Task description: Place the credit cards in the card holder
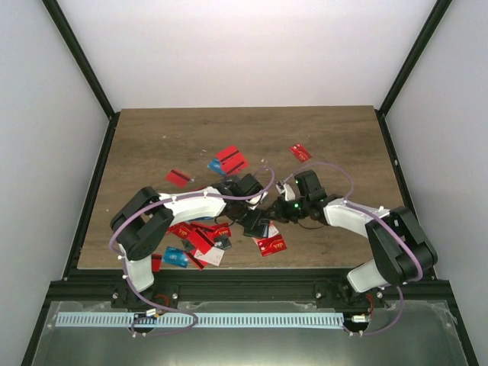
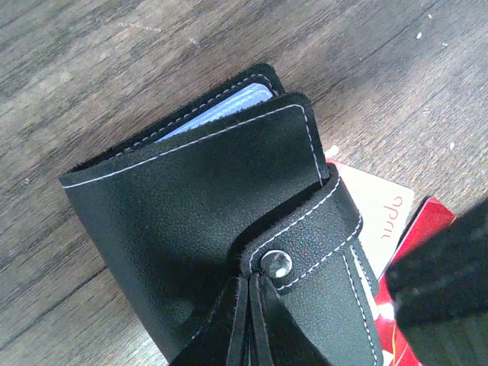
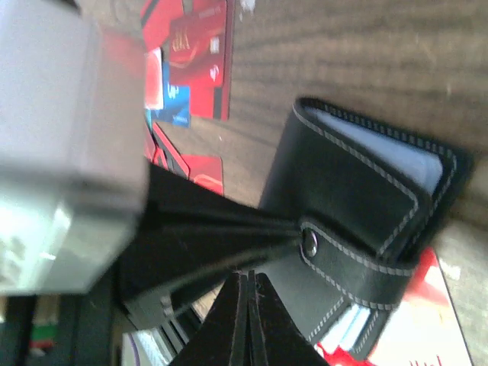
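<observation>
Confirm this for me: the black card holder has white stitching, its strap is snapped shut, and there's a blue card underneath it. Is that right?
Not quite. The card under the card holder is red and white, not blue; the left wrist view shows it. The rest stands: the holder is black with white stitching, and its strap is snapped shut.

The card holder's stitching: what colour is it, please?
White stitching, clearest in the left wrist view.

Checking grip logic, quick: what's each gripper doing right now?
Left gripper: closed on the card holder near its strap.
Right gripper: closed, empty, moving above the card holder.
</observation>
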You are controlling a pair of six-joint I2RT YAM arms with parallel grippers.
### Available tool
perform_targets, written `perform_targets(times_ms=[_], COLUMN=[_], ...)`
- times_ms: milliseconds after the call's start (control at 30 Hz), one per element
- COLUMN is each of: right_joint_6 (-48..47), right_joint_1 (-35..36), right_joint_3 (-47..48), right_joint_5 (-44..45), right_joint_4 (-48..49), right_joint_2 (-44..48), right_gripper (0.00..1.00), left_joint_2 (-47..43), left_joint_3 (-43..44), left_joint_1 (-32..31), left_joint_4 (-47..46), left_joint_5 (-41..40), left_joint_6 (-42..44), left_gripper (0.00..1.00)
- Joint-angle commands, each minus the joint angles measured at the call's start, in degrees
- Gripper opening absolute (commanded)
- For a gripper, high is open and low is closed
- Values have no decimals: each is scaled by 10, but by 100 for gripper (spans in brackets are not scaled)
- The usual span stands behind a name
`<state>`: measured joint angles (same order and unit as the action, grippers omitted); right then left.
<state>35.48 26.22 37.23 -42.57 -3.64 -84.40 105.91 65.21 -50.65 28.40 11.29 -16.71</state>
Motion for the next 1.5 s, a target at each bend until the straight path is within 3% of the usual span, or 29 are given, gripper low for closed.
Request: perform_targets(times_ms=[0, 300, 600, 933, 1167, 1467], right_joint_6=[25, 39, 34, 14, -2, -15], right_joint_1=[14, 33, 69, 69, 68, 53], right_joint_3=[-29, -22, -65, -29, 24, 48], right_joint_5=[-10, -19, 111, 115, 115, 132], right_joint_4=[21, 49, 12, -58, -103, -135], right_joint_2=[31, 8, -98, -7, 41, 67], right_gripper=[1, 1, 1, 1, 1, 1], left_joint_2=[41, 40, 31, 6, -7, -23], left_joint_3=[-34, -32, -37, -27, 9, 33], left_joint_1=[-12, -14, -21, -23, -22, -22], left_joint_4=[128, 127, 125, 131, 136, 153], left_joint_5=[29, 29, 35, 29, 22, 9], left_joint_6=[4, 2, 2, -8, -20, -27], left_gripper=[4, 4, 4, 4, 22, 30])
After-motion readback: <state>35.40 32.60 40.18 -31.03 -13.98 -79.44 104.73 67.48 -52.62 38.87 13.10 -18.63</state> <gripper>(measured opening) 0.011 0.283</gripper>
